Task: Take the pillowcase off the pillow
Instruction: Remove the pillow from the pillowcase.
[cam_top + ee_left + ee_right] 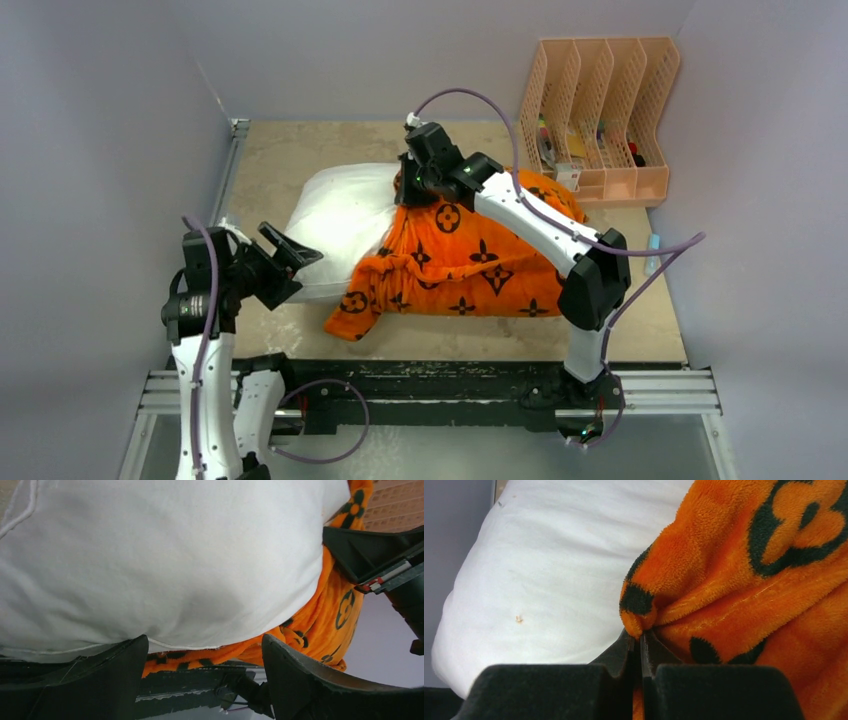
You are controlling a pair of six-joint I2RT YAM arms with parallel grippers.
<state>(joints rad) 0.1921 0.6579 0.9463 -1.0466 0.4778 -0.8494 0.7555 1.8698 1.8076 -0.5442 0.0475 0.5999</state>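
We find the pillowcase (470, 262) half off, bunched over the right end of the pillow (338, 215). The right gripper (641, 639) pinches its hem; the left gripper (204, 645) stands spread at the bare pillow edge. We judge the next move: clamp left, then pull rightward.

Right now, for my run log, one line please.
left gripper open at pillow | right gripper shut on pillowcase | pillow partly uncovered

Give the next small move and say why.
Probably close the left gripper on the bare pillow end just ahead of its open jaws; the right gripper pinches the pillowcase edge, so anchoring the pillow lets it pull the cover off.
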